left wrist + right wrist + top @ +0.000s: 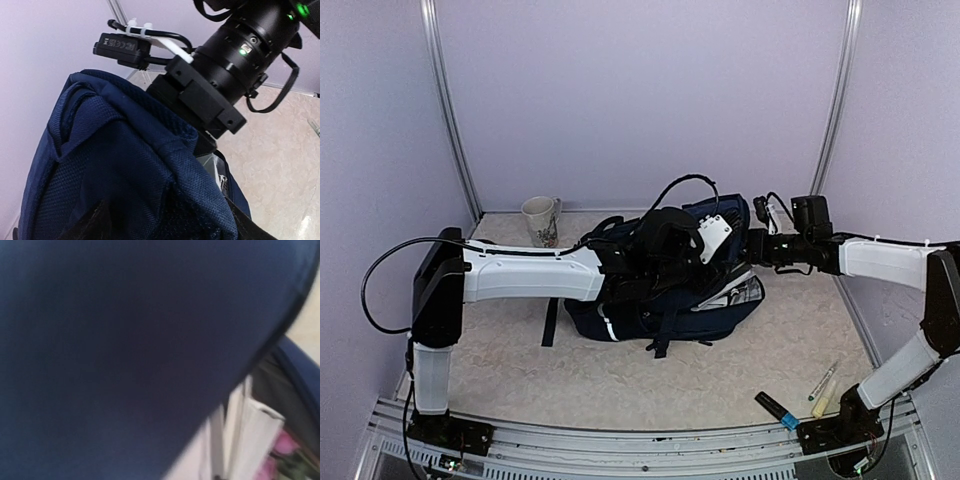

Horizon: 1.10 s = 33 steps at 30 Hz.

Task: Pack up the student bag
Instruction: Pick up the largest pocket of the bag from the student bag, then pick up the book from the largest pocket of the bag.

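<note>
The student bag (660, 312) lay mid-frame on the worktop (720, 385), my left hand (665, 245) and right hand (758, 246) both buried at its mouth, their grips impossible to tell, and I judged that mouth wanted spreading wide, slowly.

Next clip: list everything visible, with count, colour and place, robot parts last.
student bag: one, dark navy, mid-table between the arm ends
white sheets or books: count unclear, white, inside the bag
mug: one, white with a pattern, far left corner
black marker: one, black with blue tip, near right, by the arm base
pens: two, pale, beside that marker
table: one, pale speckled
left arm: one, white and black, reaching the bag
right arm: one, white and black, reaching the bag
</note>
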Tool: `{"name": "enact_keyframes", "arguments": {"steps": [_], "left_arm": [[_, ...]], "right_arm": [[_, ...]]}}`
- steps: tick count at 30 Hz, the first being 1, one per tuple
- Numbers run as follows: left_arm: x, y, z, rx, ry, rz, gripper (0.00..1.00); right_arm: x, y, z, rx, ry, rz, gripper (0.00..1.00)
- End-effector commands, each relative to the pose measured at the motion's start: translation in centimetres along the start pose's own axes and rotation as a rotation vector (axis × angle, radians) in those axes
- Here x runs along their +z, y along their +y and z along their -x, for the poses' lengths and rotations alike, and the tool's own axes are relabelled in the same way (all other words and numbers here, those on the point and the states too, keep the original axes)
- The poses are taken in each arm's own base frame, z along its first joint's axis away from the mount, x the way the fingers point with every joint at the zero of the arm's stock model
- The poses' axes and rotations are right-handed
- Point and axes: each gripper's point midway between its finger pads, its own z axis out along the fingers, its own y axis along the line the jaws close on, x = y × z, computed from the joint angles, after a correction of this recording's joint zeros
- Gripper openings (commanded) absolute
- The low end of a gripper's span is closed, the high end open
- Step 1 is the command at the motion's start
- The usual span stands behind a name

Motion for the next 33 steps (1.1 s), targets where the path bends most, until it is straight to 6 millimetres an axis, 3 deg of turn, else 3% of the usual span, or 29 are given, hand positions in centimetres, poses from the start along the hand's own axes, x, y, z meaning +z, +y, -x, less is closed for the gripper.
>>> {"name": "enact_keyframes", "arguments": {"steps": [1, 4, 6, 8, 14, 20, 26, 33], "left_arm": [[0.7, 2.6, -0.8, -0.01, 0.03, 0.072, 0.44], [0.5, 2.6, -1.3, -0.034, 0.036, 0.056, 0.16], [-0.1, 2.4, -0.7, -0.035, 0.008, 0.039, 0.06], [-0.9, 2.3, 0.2, -0.031, -0.028, 0.029, 0.0], [-3.2, 2.2, 2.7, -0.017, -0.097, 0.039, 0.0], [-5.6, 2.8, 4.1, 0.004, -0.132, 0.068, 0.0], [-8.5, 3.8, 4.4, 0.032, -0.161, 0.1, 0.0], [-12.2, 4.7, 4.3, 0.087, -0.21, 0.127, 0.0]], "right_arm": [[-2.7, 0.0, -0.6, -0.03, 0.009, -0.126, 0.5], [-3.9, 0.5, -2.8, 0.004, 0.031, -0.101, 0.63], [-4.2, 0.5, -4.2, 0.064, 0.038, -0.081, 0.71], [-4.2, 0.7, -4.7, 0.099, 0.023, -0.046, 0.73], [-2.8, 0.1, -4.6, 0.152, 0.023, -0.019, 0.68], [-2.5, 1.0, -4.1, 0.143, 0.041, 0.027, 0.41], [-4.6, 0.7, -5.0, 0.159, 0.055, 0.006, 0.28], [-8.1, 0.8, -7.0, 0.164, 0.159, -0.003, 0.25]]}}
